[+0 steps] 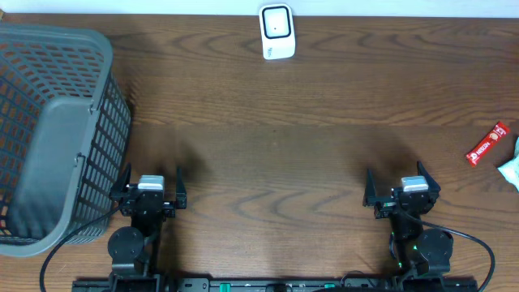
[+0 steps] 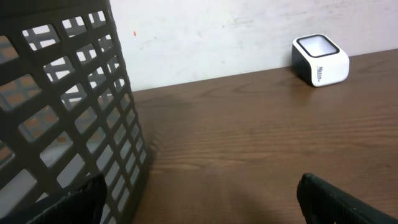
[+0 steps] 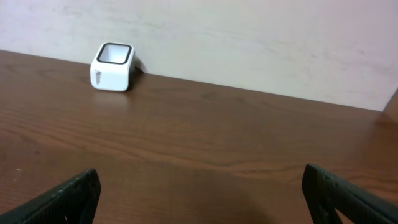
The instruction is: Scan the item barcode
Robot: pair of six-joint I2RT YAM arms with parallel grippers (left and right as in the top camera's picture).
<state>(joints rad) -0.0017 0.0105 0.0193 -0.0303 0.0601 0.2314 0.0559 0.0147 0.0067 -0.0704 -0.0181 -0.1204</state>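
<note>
Overhead view: the bench [image 1: 276,162] is dark brown wood with a wavy, streaked grain and a dull sheen. At its far edge, against the pale wall [image 3: 249,37], stands the scanner [image 1: 276,31], a small white box with rounded corners and a black-rimmed window on its top face. From the left wrist the scanner [image 2: 320,60] shows a dark side panel and small dark lettering on its white front. From the right wrist it [image 3: 113,66] sits far left, and the wall behind looks matte and faintly scuffed.

The bar [image 1: 487,143], a flat oblong in a glossy red wrapper with white lettering, lies slanted on the bench at the far right edge. It is well apart from the scanner and from both arms. Just beside it a pale, crinkled packet [image 1: 511,169] is cut off by the frame.

A grey plastic basket [image 1: 49,130] fills the left end of the bench, with rounded corners, a thick rim and walls of open square lattice. From the left wrist its lattice wall [image 2: 68,112] curves close by on the left.

The left fingers [image 1: 181,195] are black and blade-like. They are spread wide with nothing between them, near the basket. The right fingers [image 1: 369,193] are likewise spread wide and empty, over bare wood.
</note>
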